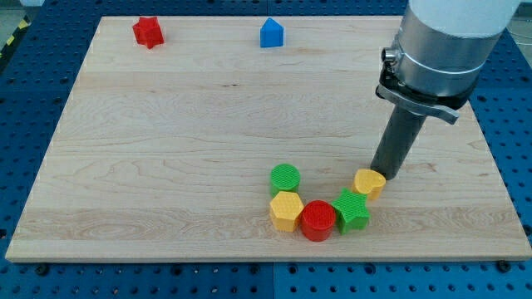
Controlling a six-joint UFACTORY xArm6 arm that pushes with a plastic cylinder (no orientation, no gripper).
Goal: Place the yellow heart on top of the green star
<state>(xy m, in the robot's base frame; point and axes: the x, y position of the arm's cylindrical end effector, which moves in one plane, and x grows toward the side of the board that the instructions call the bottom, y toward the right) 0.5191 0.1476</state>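
Note:
The yellow heart lies on the wooden board at the view's lower right, touching the upper right of the green star. My tip rests on the board right against the heart's upper right side. The star sits second from the right in a curved row of blocks.
A red cylinder touches the star's left side. A yellow hexagon and a green cylinder follow to the left. A red star and a blue house-shaped block sit near the board's top edge.

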